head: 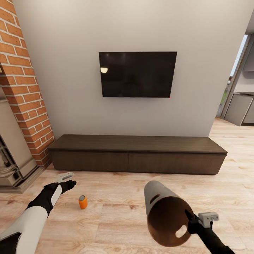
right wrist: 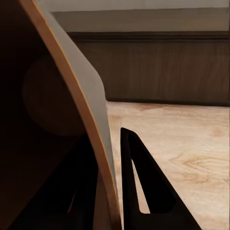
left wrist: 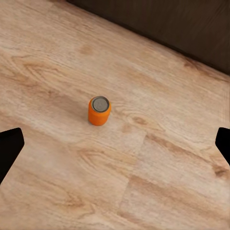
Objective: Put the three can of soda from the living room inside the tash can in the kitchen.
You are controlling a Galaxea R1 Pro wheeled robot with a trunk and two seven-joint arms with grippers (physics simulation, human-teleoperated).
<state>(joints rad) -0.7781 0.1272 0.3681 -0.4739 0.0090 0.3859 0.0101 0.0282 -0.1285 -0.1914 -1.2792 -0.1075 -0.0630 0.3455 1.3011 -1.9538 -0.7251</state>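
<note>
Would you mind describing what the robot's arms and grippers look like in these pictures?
The left arm has a smooth white shell lower down and black segments toward the wrist, ending in a black left gripper with a small pale grey box beside it. The right gripper is black too, with the same grey box; its fingers are dark, tapered, hollow triangles. No cables or markings show.

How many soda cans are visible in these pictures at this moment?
1. An orange can with a grey top stands upright on the plank floor, before the left gripper's fingers. Others may lie outside the views.
</note>
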